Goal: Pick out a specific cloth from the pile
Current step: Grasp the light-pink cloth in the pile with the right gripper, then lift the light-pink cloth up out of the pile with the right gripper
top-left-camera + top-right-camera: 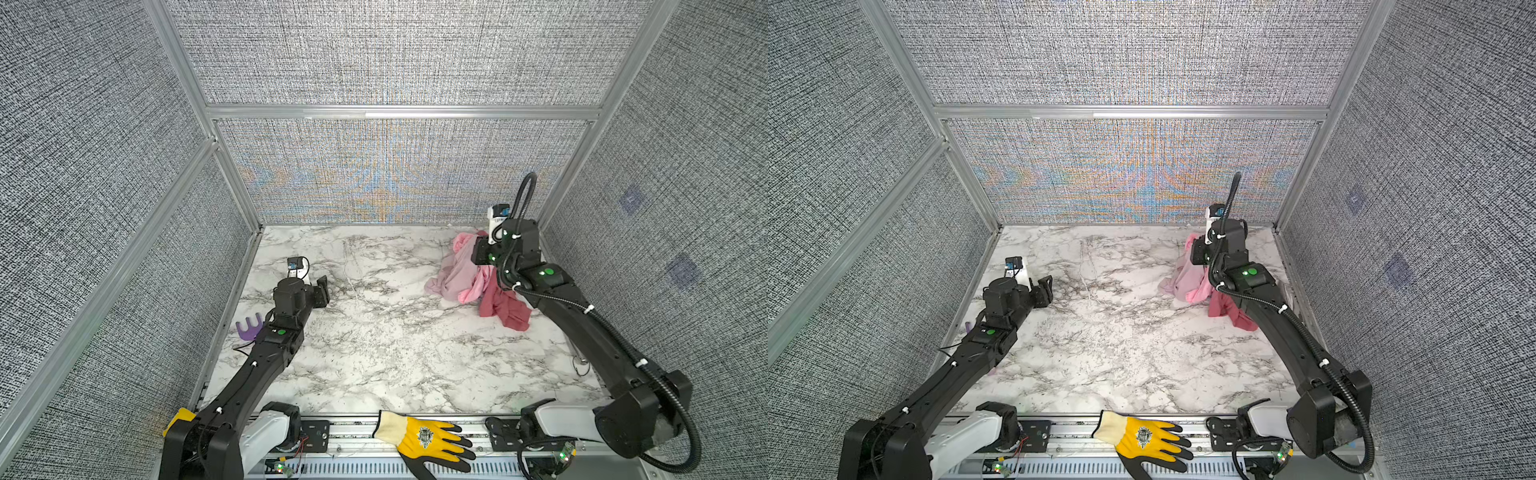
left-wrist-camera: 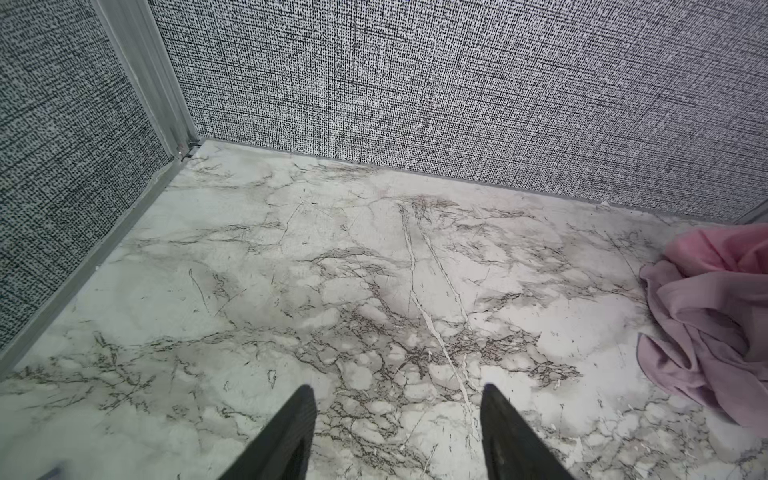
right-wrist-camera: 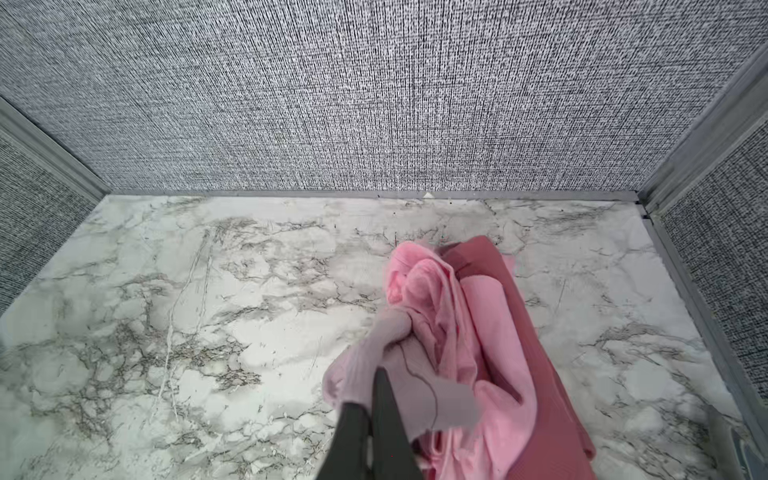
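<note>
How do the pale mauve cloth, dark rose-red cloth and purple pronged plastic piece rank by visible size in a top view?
1-2. Pale mauve cloth and dark rose-red cloth: both partly hidden, too close to rank.
3. Purple pronged plastic piece.

Both top views look down from high at the front onto the whole table (image 1: 374, 332), facing the back wall (image 1: 395, 166). Each wrist view sits low and close, facing that wall. The left wrist view catches the pile (image 2: 715, 324); the right wrist view looms right over it.

Marble-patterned tabletop (image 1: 374, 353) bearing the pile (image 1: 478, 282) of pink cloths and purple fork-shaped piece (image 1: 249, 326).
</note>
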Motion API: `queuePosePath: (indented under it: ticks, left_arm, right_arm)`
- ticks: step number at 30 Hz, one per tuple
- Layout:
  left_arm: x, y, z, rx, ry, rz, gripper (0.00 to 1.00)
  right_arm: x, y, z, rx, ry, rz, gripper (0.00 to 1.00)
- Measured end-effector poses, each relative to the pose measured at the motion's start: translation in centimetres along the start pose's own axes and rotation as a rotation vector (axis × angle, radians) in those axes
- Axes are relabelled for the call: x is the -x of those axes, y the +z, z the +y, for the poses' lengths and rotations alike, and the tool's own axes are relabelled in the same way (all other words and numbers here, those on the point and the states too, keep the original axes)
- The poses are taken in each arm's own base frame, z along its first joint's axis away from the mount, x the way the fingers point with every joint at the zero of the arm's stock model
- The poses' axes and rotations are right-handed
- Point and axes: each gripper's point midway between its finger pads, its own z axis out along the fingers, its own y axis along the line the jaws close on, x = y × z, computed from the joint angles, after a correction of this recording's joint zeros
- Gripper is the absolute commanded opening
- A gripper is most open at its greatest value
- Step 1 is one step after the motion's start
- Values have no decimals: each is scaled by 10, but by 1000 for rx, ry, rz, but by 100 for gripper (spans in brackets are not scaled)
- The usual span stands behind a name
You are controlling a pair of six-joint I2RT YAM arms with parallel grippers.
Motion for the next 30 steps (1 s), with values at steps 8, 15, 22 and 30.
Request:
queuePosePath:
  ticks: [8, 15, 22, 30]
  left_arm:
    - [4, 1, -2, -4, 0, -2, 65]
    - [18, -1, -5, -9, -2, -21, 65]
    - [40, -6, -9, -10, -11, -37, 65]
    - [70, -25, -10, 11, -32, -69, 65]
  right_arm:
    - [37, -15, 0, 32, 26, -58, 0]
    - [80, -39, 17, 123, 47, -138, 0]
    - [129, -73, 41, 247, 48, -221, 0]
    - [175, -110, 82, 464, 56, -281, 0]
